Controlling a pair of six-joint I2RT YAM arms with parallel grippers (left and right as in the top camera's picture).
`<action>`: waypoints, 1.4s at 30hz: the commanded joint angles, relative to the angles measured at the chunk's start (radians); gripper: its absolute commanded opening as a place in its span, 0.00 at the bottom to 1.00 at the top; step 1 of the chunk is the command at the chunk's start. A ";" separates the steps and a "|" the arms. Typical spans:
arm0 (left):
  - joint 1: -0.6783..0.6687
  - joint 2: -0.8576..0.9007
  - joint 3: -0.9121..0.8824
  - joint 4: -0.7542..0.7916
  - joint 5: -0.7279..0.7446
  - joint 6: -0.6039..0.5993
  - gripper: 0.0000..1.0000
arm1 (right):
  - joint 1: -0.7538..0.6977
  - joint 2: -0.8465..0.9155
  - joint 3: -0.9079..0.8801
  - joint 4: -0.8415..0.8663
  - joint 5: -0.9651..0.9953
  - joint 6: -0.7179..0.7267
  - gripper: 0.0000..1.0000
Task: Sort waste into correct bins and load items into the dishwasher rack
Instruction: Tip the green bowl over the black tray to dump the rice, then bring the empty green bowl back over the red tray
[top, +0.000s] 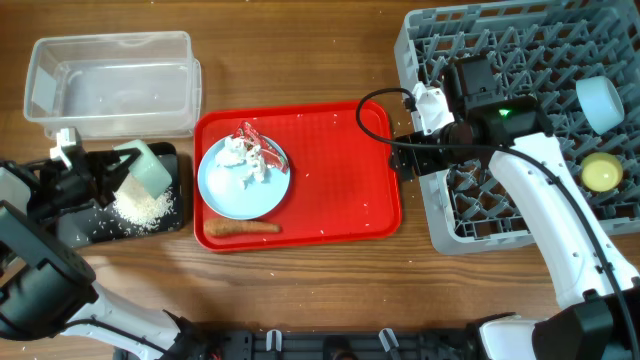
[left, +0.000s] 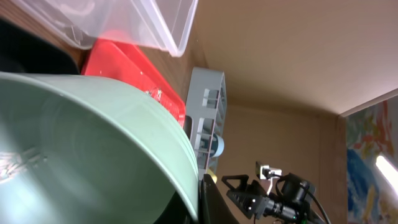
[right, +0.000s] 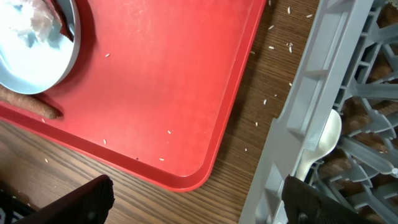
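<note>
The left gripper (top: 112, 175) pinches the pale-green bowl (top: 148, 168), tipped over the rice heap (top: 142, 207) in the black tray (top: 75, 228). The right gripper (right: 202, 200) hangs spread wide at the edge of the dishwasher rack (right: 373, 43), where the white spoon (right: 324, 140) lies.

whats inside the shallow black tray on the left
A heap of white rice-like grains lies in the shallow black rectangular tray, below a tilted pale-green bowl. The bowl and the left arm hide part of the tray floor.
</note>
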 joint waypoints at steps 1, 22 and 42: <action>0.027 0.006 -0.002 0.006 0.094 0.058 0.04 | 0.001 0.011 -0.008 -0.005 0.010 0.014 0.89; 0.015 0.005 -0.002 -0.050 0.072 0.051 0.04 | 0.001 0.011 -0.008 -0.017 0.010 0.014 0.89; -0.702 -0.197 0.002 0.261 -0.137 -0.208 0.04 | 0.001 0.011 -0.008 -0.031 0.010 0.074 0.89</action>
